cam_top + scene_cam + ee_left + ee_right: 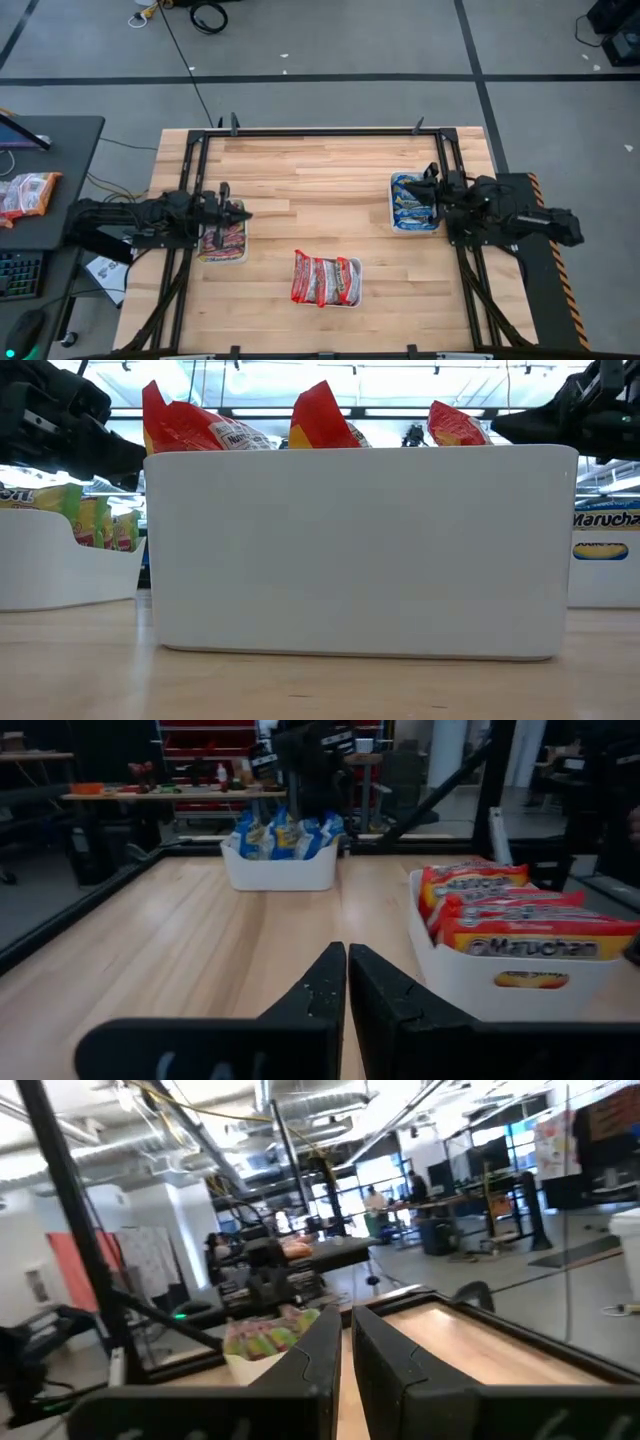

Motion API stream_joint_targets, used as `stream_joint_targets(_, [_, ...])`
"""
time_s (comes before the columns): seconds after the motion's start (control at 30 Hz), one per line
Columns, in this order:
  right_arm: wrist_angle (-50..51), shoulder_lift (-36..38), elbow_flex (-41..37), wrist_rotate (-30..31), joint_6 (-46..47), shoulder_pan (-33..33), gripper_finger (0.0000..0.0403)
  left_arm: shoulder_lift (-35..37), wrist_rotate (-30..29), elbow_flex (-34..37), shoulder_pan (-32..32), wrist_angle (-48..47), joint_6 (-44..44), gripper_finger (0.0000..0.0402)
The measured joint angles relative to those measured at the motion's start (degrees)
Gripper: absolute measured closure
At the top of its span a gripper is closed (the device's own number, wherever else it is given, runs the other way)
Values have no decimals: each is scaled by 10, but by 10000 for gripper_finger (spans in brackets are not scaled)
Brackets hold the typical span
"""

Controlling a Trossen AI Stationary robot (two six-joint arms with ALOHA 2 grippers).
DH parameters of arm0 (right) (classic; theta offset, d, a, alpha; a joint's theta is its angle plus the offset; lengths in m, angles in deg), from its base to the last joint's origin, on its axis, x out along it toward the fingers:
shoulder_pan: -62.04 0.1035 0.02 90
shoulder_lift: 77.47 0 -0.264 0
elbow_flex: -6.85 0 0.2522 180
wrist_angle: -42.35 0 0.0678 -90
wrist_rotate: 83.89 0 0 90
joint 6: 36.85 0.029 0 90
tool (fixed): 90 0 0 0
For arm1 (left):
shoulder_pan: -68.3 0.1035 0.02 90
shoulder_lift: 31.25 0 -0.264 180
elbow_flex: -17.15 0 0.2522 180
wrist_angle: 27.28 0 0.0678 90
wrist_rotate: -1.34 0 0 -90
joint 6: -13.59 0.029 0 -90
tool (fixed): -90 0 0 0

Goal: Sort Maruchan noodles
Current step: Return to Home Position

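The Maruchan noodles lie in three white trays on the wooden table. Red packets (325, 278) fill the tray (360, 560) near the front edge. Blue-and-yellow packets (410, 200) sit in the right tray (280, 872). Yellow-green packets (268, 1338) sit in the left tray (222, 257). My left gripper (243, 212) is shut, level, above the left tray's far end, with nothing in it (347, 982). My right gripper (424, 186) is shut over the right tray's far edge, tipped slightly up, and holds nothing (345, 1325).
Black frame rails (320, 131) run along the table's far and side edges. Bare wood (320, 190) lies between the trays. A dark side desk (50, 150) left of the table carries another packet (28, 195) and a keyboard. People and benches show far off in the room.
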Motion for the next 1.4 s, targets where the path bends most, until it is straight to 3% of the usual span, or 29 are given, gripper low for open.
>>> stream_joint_targets(0.17, [3,-9,0,-19,14,7,368,0,49,0,0,7,-14,379])
stream_joint_targets(0.27, [4,-22,0,16,26,42,368,0,64,0,0,8,-17,379])
stream_joint_targets(0.4, [-38,-54,0,78,-5,112,368,0,36,0,0,6,-6,379])
stream_joint_targets(0.57, [-37,-74,0,103,-46,172,368,0,-11,0,0,4,9,379])
stream_joint_targets(0.7, [49,-52,0,142,-10,168,368,0,-8,0,9,4,1,379])
stream_joint_targets(0.9, [79,2,0,77,-10,148,368,0,23,0,16,5,-31,379])
stream_joint_targets(1.13, [81,1,0,88,-34,132,368,0,30,0,16,7,-36,379])
stream_joint_targets(1.4, [110,-28,0,104,-149,131,368,0,31,0,16,7,-34,379])
